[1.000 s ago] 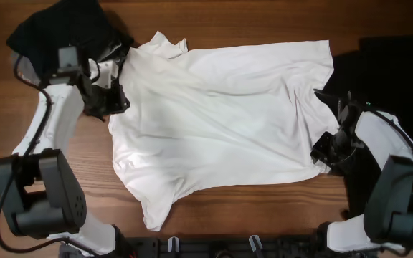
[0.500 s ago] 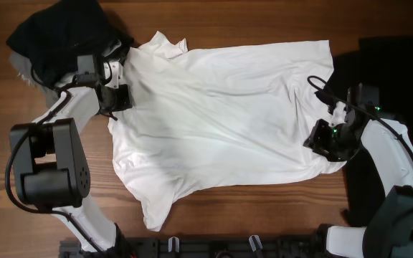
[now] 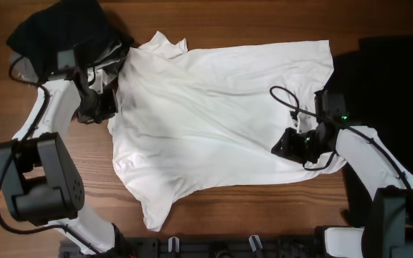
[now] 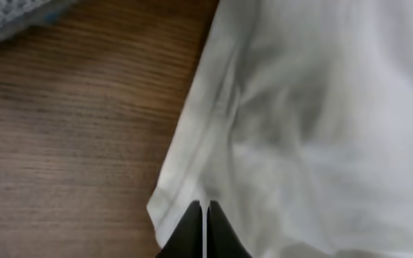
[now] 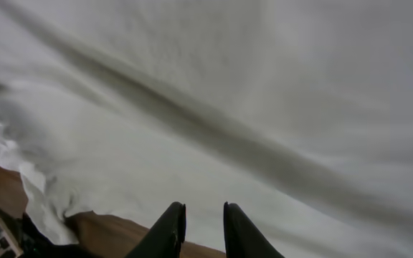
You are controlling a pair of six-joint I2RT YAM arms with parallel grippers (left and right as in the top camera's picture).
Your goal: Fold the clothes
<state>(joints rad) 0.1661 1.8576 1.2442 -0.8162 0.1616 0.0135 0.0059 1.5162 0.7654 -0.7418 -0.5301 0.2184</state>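
Overhead: white shirt (image 3: pixel 214 122) spread flat, black garment (image 3: pixel 56 29) at 11 o'clock, dark cloth (image 3: pixel 400 68) at 3 (partly hidden). Left gripper (image 4: pixel 204 211) pinches the shirt edge; right gripper (image 5: pixel 203 211) parted over it.

Shirt (image 3: pixel 214 122) lies mid-table (image 3: pixel 264 215); garment pile (image 3: pixel 56 29) behind-left, another garment (image 3: pixel 400 72) at right. Left gripper (image 3: pixel 95 107) at shirt's left edge, right gripper (image 3: pixel 289 145) over its right part.
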